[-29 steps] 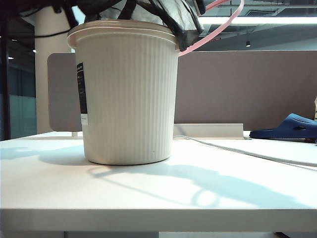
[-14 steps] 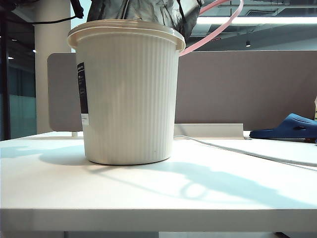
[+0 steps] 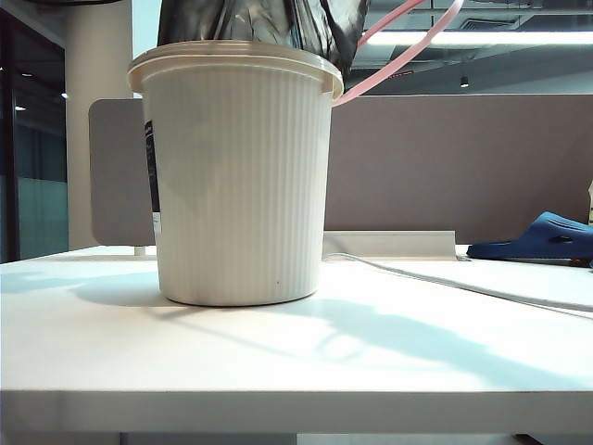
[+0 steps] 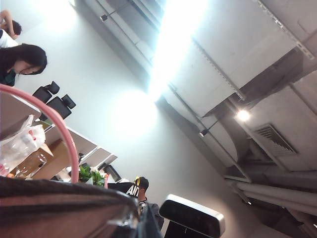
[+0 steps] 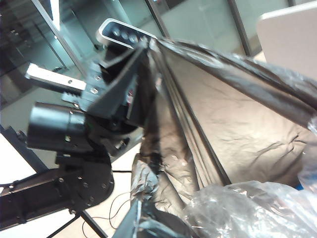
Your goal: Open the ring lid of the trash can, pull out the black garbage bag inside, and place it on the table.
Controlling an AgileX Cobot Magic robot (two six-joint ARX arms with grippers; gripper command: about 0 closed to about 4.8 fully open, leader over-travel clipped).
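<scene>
Black garbage bag (image 3: 250, 20) stretched straight up out of the upright trash can (image 3: 239, 176) on the white counter (image 3: 296, 357).

The can stands long axis vertical, mouth up, its pink ring lid (image 3: 398, 51) swung open and slanting up to the right; the narrow black-and-white label strip (image 3: 151, 176) is too small to read. My left pincer (image 4: 130, 218) is clamped shut on the bag's edge above the can. My right pincer is closed too, at the bag's edge; whether it grips the bag I cannot tell.
</scene>
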